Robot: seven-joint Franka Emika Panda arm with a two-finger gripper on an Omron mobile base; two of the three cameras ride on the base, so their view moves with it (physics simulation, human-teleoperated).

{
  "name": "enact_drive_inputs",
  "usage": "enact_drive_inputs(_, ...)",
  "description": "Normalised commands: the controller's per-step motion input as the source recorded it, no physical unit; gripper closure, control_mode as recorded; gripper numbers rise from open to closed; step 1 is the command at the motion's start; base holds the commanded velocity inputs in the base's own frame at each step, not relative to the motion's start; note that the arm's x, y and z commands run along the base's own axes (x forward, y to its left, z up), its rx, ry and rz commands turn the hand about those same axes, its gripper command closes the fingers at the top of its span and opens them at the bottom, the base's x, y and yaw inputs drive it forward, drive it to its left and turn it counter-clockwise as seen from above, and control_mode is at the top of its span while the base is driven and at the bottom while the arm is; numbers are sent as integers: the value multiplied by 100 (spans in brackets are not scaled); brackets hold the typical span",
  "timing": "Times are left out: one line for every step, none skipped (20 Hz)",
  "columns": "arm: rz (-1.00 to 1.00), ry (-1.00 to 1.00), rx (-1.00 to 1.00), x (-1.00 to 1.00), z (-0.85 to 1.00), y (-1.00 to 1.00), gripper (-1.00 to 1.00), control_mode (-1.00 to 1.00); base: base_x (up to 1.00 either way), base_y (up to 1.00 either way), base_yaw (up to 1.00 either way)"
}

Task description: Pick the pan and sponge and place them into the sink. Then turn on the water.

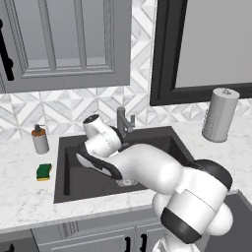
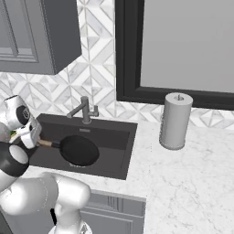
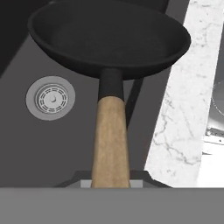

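Over the sink (image 2: 123, 132) I have the pan (image 2: 80, 150) by its wooden handle, my gripper (image 2: 34, 135) closed on the far end of that handle at the sink's left side. I judge the grip is out at the end so the black bowl can reach the middle of the basin while my wrist stays near the rim. The pan sits tilted and, from the hand view, seems to hang a little above the basin floor, with the round drain (image 3: 50, 98) off to one side beneath it; whether it touches the bottom I cannot tell.

The sponge (image 1: 44, 172) is on the marble counter (image 1: 24, 197) just left of the sink, not yet moved, with the soap dispenser (image 1: 40, 140) behind it near the wall. The left base view gives me that sponge, while my own arm covers the pan there. The right base view shows the whole pan against the basin, plus the faucet (image 2: 84, 109) behind the sink with no stream running, and the paper towel roll (image 2: 175, 121) well to the sink's right. The hand view alone shows handle (image 3: 110, 144) running straight back between my fingers.
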Motion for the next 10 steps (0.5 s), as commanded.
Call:
enact_drive_inputs(0, 2, 0, 48, -46, 0, 100, -100, 0, 0, 0)
enact_drive_inputs(0, 3, 0, 45, -49, 0, 100, -100, 0, 0, 0)
enact_drive_inputs(0, 3, 0, 44, -49, 0, 100, -100, 0, 0, 0)
enact_drive_inputs(0, 2, 0, 40, -51, 0, 100, -100, 0, 0, 0)
enact_drive_inputs(0, 0, 0, 38, -50, 0, 100, -100, 0, 0, 0)
enact_drive_inputs(0, 0, 0, 36, -50, 0, 100, -100, 0, 0, 0)
enact_drive_inputs(0, 0, 0, 35, -50, 0, 100, -100, 0, 0, 0)
enact_drive_inputs(0, 0, 0, 34, -50, 0, 100, -100, 0, 0, 0)
enact_drive_inputs(0, 0, 0, 34, -50, 0, 100, -100, 0, 0, 0)
enact_drive_inputs(0, 0, 0, 35, -51, 0, 100, -100, 0, 0, 0)
